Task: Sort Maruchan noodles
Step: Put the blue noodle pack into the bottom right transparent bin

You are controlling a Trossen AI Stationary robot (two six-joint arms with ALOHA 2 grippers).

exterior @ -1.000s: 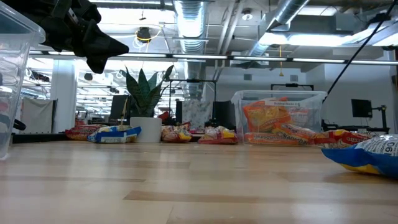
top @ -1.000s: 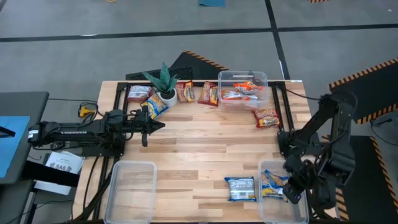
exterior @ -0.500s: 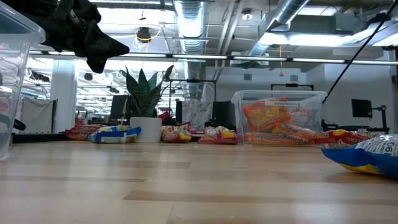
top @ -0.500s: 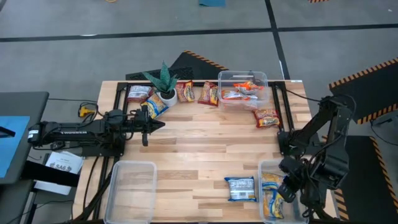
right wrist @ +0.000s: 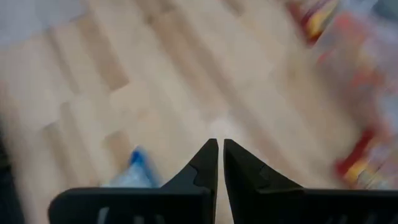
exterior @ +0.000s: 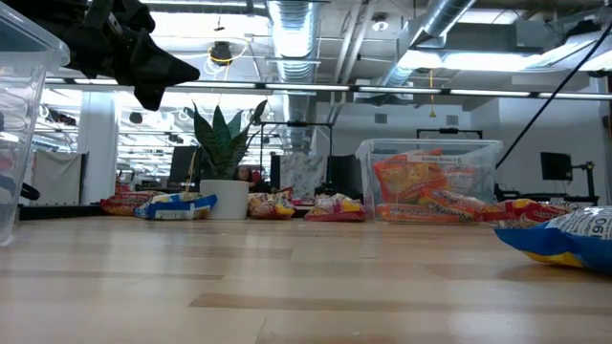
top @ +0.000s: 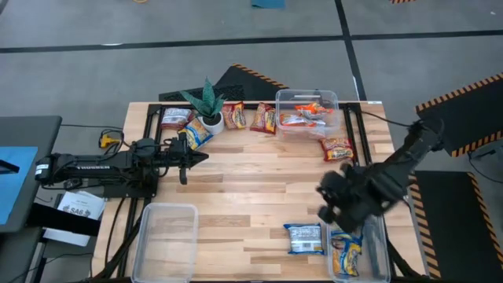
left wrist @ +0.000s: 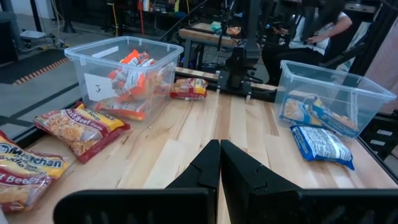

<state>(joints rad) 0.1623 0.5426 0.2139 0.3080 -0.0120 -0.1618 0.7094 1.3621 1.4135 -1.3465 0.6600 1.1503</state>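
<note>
Your right gripper (top: 328,206) hangs empty, fingers nearly together, over bare wood at lower right — beside the blue packet (top: 303,238) — while the clenched left gripper (top: 189,158) waits mid-left.

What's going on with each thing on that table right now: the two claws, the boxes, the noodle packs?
left gripper: shut, empty, above the table's left side.
right gripper: fingers nearly together, holding nothing.
far bin: holds red-orange packets.
near right bin: holds two packets.
near left bin: nothing visible inside.
blue packet: lying flat on the table.
plant: upright.
</note>
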